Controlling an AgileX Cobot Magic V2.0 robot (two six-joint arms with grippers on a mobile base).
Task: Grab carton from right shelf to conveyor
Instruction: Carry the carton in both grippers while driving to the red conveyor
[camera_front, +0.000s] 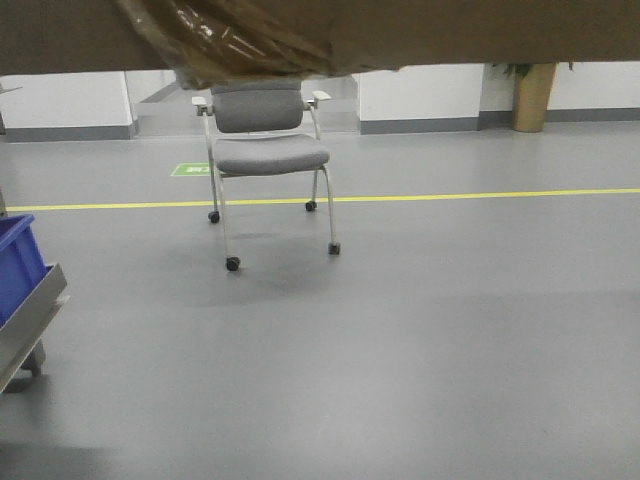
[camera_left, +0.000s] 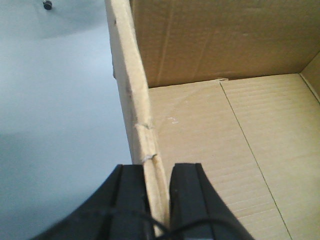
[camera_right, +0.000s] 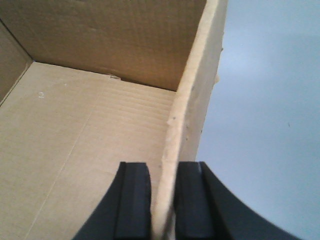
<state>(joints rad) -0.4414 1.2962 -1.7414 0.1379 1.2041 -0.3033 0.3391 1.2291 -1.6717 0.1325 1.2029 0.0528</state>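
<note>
We find the carton (camera_front: 450, 30) held clear above the floor (camera_front: 400, 330). Its lower edge crosses the top of the front view, with wrinkled tape (camera_front: 240, 45) hanging from it. The left jaws are closed narrow on the carton's left wall (camera_left: 131, 75), one finger inside and one outside. The right jaws pinch the right wall (camera_right: 192, 100) in the same way. The carton is open-topped and shows bare cardboard inside. Beyond it a grey chair (camera_front: 265, 140) stands just in front of a yellow line (camera_front: 480, 196). A blue bin (camera_front: 18, 265) sits at the left edge.
</note>
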